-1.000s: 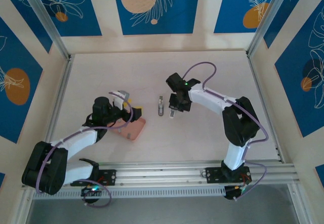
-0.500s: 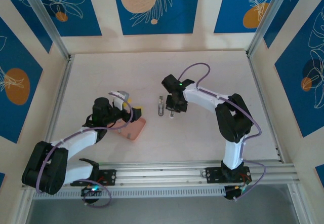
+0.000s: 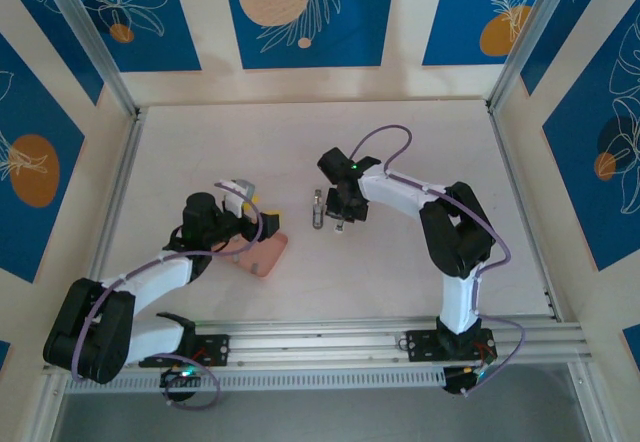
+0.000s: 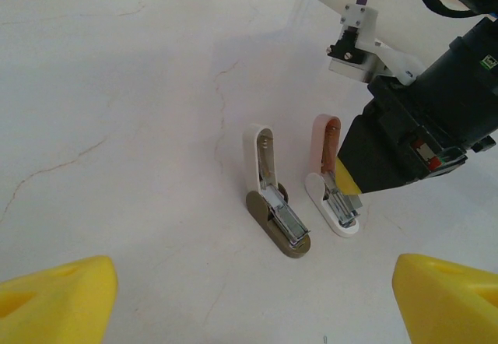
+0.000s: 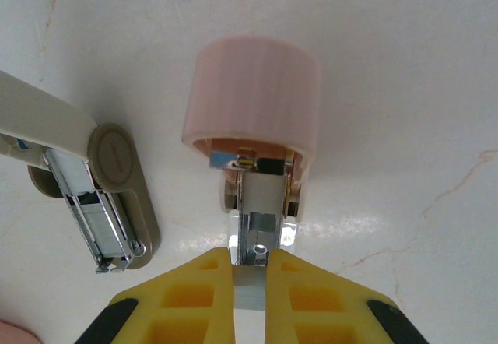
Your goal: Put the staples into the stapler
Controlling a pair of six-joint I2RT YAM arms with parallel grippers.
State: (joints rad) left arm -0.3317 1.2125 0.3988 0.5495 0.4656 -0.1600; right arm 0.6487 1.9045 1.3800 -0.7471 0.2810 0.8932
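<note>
Two small staplers lie open side by side at mid-table. The olive-grey stapler (image 4: 277, 218) (image 3: 317, 210) has a white lid, and staples show in its channel (image 5: 99, 227). To its right stands a pink-and-white stapler (image 4: 331, 198) (image 5: 253, 126) with its lid raised. My right gripper (image 5: 250, 282) (image 3: 341, 220) is shut on a short metal strip of staples (image 5: 250, 291), held at the near end of the pink stapler's open channel. My left gripper (image 4: 249, 313) (image 3: 256, 224) is open, its yellow fingertips (image 4: 54, 297) wide apart, well above the table and facing both staplers.
A salmon-pink tray (image 3: 264, 256) lies under and beside the left gripper. The right arm (image 3: 410, 194) reaches in from the right. Aluminium rails (image 3: 120, 187) border the table, with bare tabletop behind the staplers.
The right gripper has moved a little left and toward the pink stapler, staying shut on the strip. The left arm has not moved.
</note>
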